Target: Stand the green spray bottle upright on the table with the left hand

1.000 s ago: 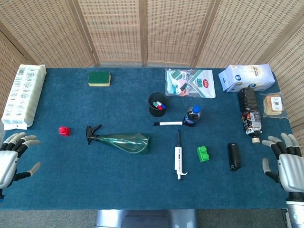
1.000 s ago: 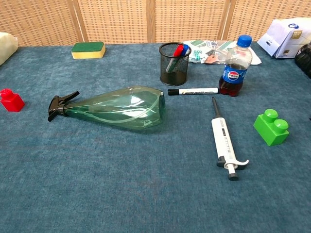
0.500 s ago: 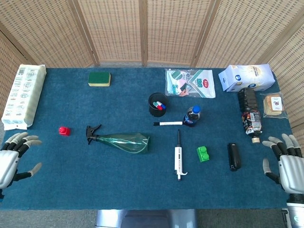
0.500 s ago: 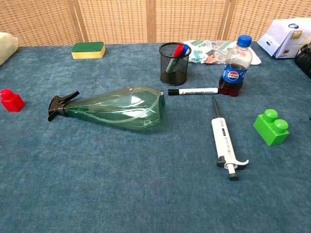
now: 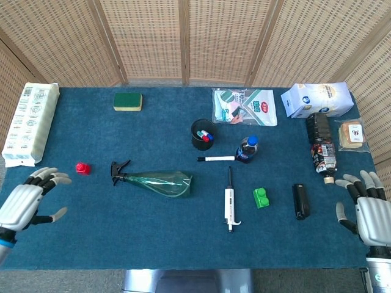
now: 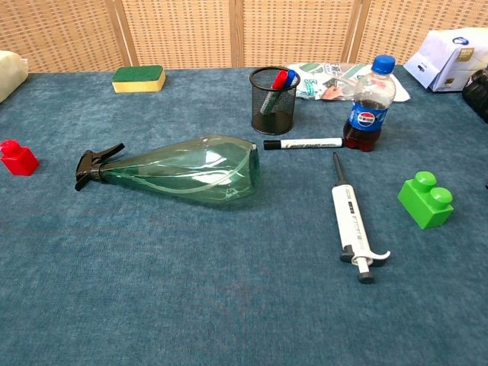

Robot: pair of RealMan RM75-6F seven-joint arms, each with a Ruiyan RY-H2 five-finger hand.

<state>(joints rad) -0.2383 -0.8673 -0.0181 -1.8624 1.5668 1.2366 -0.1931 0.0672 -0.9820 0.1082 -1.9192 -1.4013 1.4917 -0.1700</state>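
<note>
The green spray bottle (image 5: 156,180) lies on its side on the blue table, its black nozzle pointing left and its wide base to the right. In the chest view the spray bottle (image 6: 183,169) fills the left middle. My left hand (image 5: 25,202) hovers open over the table's front left corner, well left of the nozzle, fingers spread. My right hand (image 5: 366,208) is open at the front right edge. Neither hand shows in the chest view.
A red block (image 5: 82,168) sits between my left hand and the nozzle. Right of the bottle are a mesh pen cup (image 5: 202,134), a marker (image 5: 215,159), a cola bottle (image 5: 247,149), a pipette (image 5: 230,204) and a green block (image 5: 261,197). A sponge (image 5: 127,101) lies at the back.
My left hand has moved rightward and inward over the table, toward the red block and bottle. The right hand and bottle have stayed put.
</note>
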